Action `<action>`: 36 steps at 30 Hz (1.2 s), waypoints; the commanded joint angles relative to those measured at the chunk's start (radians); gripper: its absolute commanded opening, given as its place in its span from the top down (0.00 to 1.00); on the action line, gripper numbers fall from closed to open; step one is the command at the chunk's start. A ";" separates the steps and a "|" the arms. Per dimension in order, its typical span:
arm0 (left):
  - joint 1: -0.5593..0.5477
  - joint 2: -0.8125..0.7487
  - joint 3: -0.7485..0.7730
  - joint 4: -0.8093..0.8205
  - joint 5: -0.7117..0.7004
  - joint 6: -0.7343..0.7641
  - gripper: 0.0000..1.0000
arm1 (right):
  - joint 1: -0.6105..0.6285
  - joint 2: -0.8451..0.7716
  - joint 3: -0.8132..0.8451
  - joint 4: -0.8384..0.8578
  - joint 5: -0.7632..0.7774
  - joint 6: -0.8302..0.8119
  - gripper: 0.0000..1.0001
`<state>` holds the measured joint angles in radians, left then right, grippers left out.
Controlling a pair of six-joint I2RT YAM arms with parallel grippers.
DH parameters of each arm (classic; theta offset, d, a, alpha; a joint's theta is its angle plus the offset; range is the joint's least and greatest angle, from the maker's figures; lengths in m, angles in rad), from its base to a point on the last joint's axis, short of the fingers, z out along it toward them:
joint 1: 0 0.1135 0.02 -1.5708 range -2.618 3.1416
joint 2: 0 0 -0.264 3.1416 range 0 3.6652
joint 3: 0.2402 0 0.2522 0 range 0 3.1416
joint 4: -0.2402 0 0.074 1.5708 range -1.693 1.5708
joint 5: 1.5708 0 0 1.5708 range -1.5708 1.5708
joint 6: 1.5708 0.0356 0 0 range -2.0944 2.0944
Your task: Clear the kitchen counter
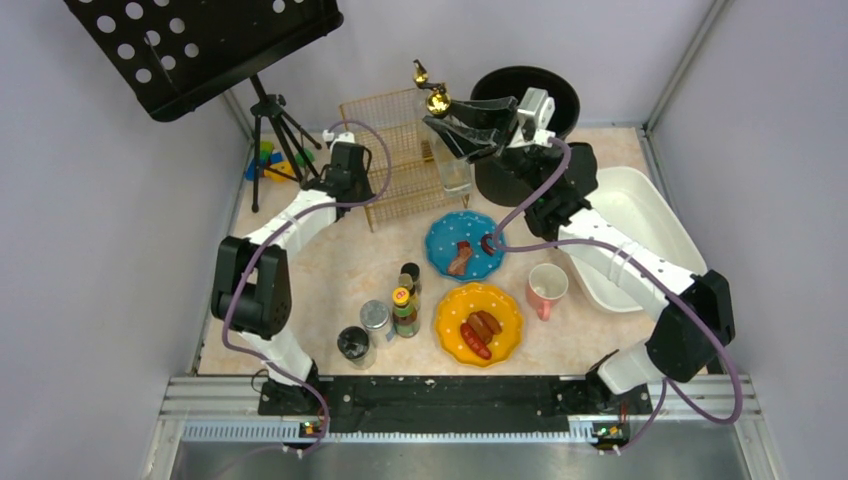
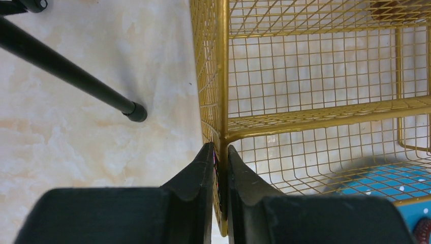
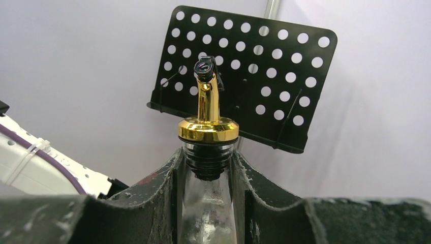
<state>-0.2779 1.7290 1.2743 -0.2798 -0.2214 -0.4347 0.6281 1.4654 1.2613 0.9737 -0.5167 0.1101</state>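
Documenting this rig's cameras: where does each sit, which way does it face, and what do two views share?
Top external: above and behind, looking down on the kitchen counter; left arm and right arm show.
Left wrist: looks down along the left gripper, shut on the gold wire rack's corner post.
Right wrist: faces the wall and black music stand; the right gripper grips a glass bottle's neck.
Shared: top external and right wrist both show that bottle and stand.

White arms (image 1: 300,215), black pincers (image 2: 220,152) (image 3: 208,168), purple cables (image 1: 741,392)
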 commanded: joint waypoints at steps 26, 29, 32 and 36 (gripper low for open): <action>-0.046 -0.224 -0.091 -0.092 0.044 -0.024 0.38 | 0.003 0.145 0.193 0.197 -0.010 0.148 1.00; -0.046 -0.258 -0.063 -0.095 0.043 -0.031 0.33 | 0.003 0.185 0.233 0.190 -0.004 0.155 1.00; -0.046 -0.301 -0.027 -0.115 0.025 -0.034 0.32 | 0.002 0.226 0.280 0.180 0.009 0.151 1.00; -0.046 -0.397 -0.008 -0.130 -0.021 -0.041 0.32 | 0.002 0.286 0.339 0.166 0.038 0.133 1.00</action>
<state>-0.3229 1.4612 1.2079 -0.4179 -0.1921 -0.4690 0.6281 1.7332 1.4822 1.0321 -0.5316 0.2550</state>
